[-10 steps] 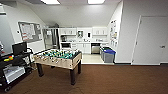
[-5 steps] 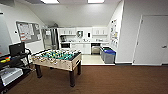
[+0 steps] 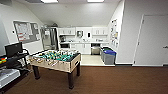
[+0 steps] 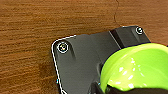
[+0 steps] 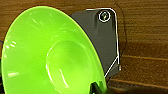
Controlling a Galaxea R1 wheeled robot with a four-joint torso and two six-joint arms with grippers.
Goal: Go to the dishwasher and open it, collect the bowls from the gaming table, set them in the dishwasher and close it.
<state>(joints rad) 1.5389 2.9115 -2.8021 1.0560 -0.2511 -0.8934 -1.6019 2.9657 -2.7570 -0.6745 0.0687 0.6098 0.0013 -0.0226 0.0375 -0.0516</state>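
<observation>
The dishwasher (image 3: 95,49) is a steel-fronted unit under the counter of the far kitchenette, and its door looks shut. In the left wrist view a pale yellow-green bowl (image 4: 135,67) hangs above the wooden floor, gripped by my left gripper (image 4: 107,88). The right wrist view has a bright green bowl (image 5: 50,55) tipped on its side above the floor, with my right gripper (image 5: 96,88) shut on its rim. The gaming table is in view.
A table-football table (image 3: 56,60) stands left of centre on the dark floor. Blue-lidded bins (image 3: 108,56) sit by the right wall before the kitchenette. A cart with a monitor (image 3: 13,50) is at the left and a white door (image 3: 152,40) at the right.
The head picture has shifted a little, so the camera has moved slightly. The football table and the kitchenette hold their places in the room.
</observation>
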